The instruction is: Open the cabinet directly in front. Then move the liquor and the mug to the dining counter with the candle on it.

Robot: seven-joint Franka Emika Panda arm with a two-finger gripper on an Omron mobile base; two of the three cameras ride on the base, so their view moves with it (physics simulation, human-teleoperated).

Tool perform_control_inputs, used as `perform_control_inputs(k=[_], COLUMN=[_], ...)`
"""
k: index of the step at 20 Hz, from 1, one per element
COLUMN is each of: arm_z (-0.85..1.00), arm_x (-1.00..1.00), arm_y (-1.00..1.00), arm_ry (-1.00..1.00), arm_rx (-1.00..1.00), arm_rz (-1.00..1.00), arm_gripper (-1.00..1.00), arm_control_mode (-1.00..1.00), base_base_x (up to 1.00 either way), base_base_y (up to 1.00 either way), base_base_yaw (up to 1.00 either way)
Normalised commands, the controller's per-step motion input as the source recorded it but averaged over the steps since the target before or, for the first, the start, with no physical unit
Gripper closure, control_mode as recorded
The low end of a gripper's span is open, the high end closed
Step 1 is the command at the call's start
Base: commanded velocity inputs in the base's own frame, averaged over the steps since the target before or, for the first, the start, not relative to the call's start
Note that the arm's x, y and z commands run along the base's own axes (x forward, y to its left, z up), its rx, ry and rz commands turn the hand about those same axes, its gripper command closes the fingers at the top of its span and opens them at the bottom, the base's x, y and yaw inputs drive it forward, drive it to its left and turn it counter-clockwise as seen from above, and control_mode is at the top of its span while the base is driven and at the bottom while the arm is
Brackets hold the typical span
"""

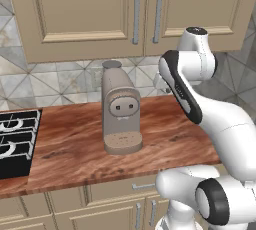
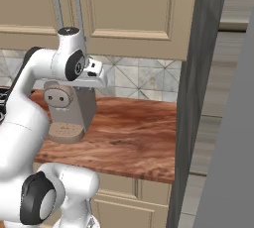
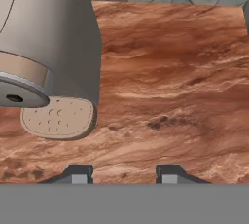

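The beige two-door wall cabinet [image 1: 135, 9] hung shut at twelve o'clock above the wood-grain counter [image 1: 175, 134]. Its rigid door looked light; best grasped at a long silver bar handle [image 1: 158, 11]. The gripper [image 3: 124, 173] stood partly open, empty.

The arm [image 1: 200, 99] is folded at the elbow, wrist pointing down; the gripper [image 3: 124, 174] jaws stand apart, empty.

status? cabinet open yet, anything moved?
Done: nothing. Both cabinet doors are shut, handles untouched. In hand: nothing; the gripper hangs over bare counter beside the coffee machine, jaws apart and empty. Left: open the doors, then carry liquor and mug to the dining counter.
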Motion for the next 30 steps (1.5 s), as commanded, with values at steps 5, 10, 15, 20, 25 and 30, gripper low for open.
perform_control_inputs(k=[5,10,15,20,25,30], arm_z=[0.09,0.38,0.43,0.39,0.29,0.14], arm_x=[-0.23,-0.52,-0.42,-0.5,-0.43,-0.31], arm_y=[0.0,0.0,0.0,0.0,0.0,0.0], arm_ry=[-0.14,-0.38,-0.42,-0.46,-0.42,-0.3], arm_rx=[0.0,-0.02,0.0,0.0,0.0,0.0], arm_rz=[0.0,0.0,0.0,0.0,0.0,0.0], arm_gripper=[-1.0,-1.0,-1.0,-1.0,-1.0,-1.0], arm_control_mode=[-1.0,-1.0,-1.0,-1.0,-1.0,-1.0], base_base_x=[0.0,0.0,0.0,0.0,0.0,0.0], base_base_y=[0.0,0.0,0.0,0.0,0.0,0.0], base_base_yaw=[0.0,0.0,0.0,0.0,0.0,0.0])
